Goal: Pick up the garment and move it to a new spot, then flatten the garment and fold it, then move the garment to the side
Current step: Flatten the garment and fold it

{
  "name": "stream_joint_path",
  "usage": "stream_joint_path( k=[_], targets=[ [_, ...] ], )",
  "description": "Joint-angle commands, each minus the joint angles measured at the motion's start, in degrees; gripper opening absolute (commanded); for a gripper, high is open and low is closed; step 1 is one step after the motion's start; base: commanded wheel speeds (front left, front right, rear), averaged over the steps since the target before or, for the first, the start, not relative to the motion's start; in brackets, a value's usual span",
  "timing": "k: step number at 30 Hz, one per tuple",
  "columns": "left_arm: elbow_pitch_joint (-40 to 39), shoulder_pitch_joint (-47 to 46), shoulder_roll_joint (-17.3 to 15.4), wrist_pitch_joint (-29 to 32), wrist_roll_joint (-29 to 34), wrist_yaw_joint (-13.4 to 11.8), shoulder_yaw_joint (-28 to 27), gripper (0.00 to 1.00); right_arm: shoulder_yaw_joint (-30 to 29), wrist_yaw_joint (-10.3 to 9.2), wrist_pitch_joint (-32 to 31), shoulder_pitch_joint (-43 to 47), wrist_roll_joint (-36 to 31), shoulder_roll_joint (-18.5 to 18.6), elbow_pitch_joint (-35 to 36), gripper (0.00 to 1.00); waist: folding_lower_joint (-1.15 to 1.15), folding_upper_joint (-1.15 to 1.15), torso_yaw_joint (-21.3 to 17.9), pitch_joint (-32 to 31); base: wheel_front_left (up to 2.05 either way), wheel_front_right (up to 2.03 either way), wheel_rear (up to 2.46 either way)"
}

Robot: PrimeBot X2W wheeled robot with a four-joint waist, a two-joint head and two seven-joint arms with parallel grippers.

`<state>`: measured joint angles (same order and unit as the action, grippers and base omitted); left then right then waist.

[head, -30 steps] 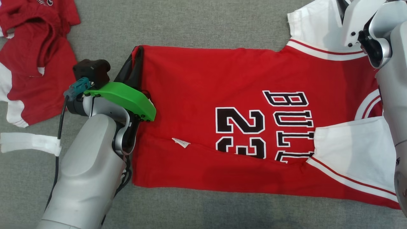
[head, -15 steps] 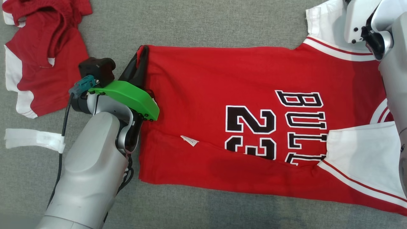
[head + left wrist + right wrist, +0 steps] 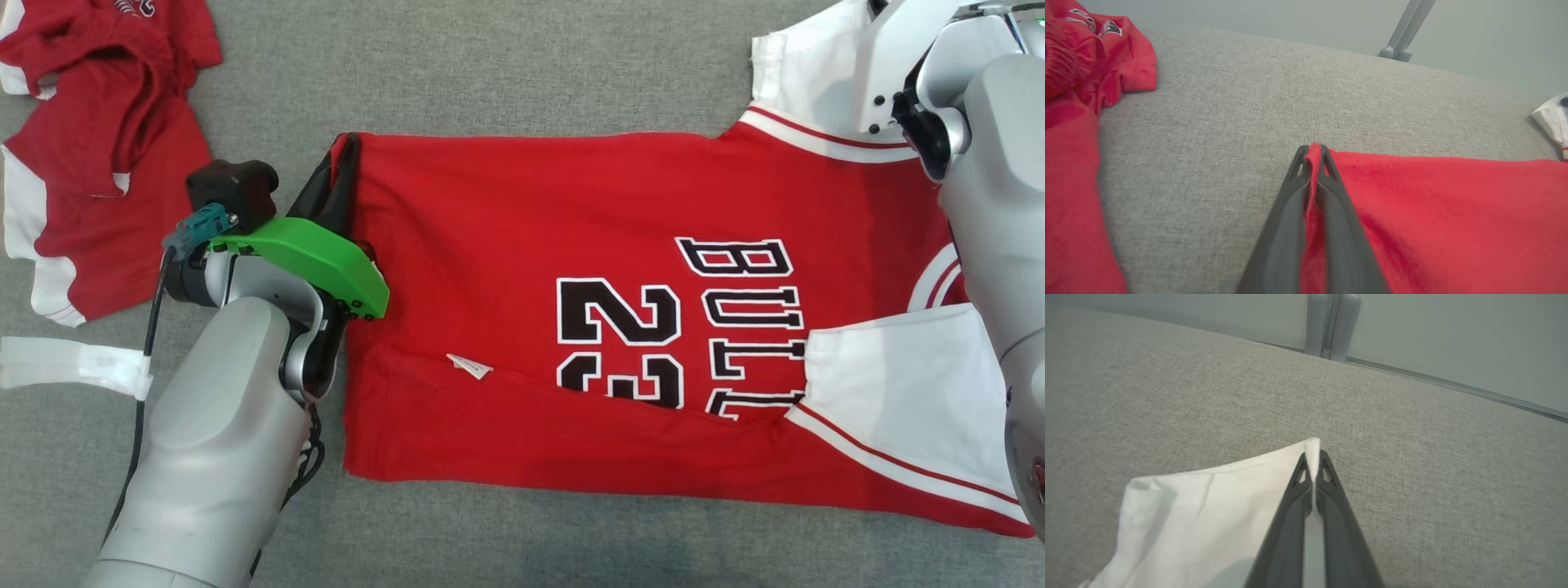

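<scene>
The right gripper (image 3: 1312, 456) has just closed. Its two dark fingers, spread a moment ago, now pinch the corner of the far white cotton sleeve (image 3: 1208, 506), with a sliver of cloth standing up between the tips. The left gripper (image 3: 1313, 150) stays clamped on the far hem corner of the same red basketball jersey with black "BULLS 23" lettering (image 3: 522, 212), red fabric bunched between its fingers.

The jersey lies spread across the grey woven surface (image 3: 490, 65). Its near long edge is already turned over onto the body and the near white sleeve is folded in across the letters. A second, crumpled red garment (image 3: 98, 155) sits well apart, off the hem end.

With both far corners now gripped, the jersey is probably ready for the next fold, bringing the far edge toward the near one. Uneven lifting could skew the crease or drag the folded near edge open.
</scene>
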<state>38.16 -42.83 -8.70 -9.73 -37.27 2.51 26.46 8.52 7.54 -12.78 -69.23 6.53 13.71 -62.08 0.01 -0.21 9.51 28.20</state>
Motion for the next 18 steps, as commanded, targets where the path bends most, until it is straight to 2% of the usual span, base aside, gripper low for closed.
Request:
stream_joint_path(
  k=[1,8,14,18],
  targets=[
    [0.24,0.68,-0.79,-0.21,-0.57,-0.35,-0.17,0.00,0.56,-0.10,0.85,1.33,0.63,0.00,-0.14,0.00,-0.01,0.21,-1.35,-1.65,0.00,0.00,0.00],
    [-0.28,3.52,-2.70,0.16,-1.50,-0.59,-0.93,0.00,7.13,-0.10,6.81,6.24,8.12,0.03,4.38,0.00,-0.01,0.21,-5.42,-6.79,0.00,0.00,0.00],
    [-3.00,6.88,-4.91,0.79,-2.26,-1.20,-1.49,0.00,13.20,-0.10,9.09,12.51,15.54,2.94,13.18,0.00,-0.01,0.21,-8.30,-10.46,0.00,0.00,0.00],
    [-6.63,10.12,-6.62,1.34,-2.53,-1.74,-1.47,0.00,14.81,-0.10,9.58,17.78,19.95,5.66,20.59,0.00,-0.01,0.21,-9.85,-12.62,0.00,0.00,0.00]
  ],
)
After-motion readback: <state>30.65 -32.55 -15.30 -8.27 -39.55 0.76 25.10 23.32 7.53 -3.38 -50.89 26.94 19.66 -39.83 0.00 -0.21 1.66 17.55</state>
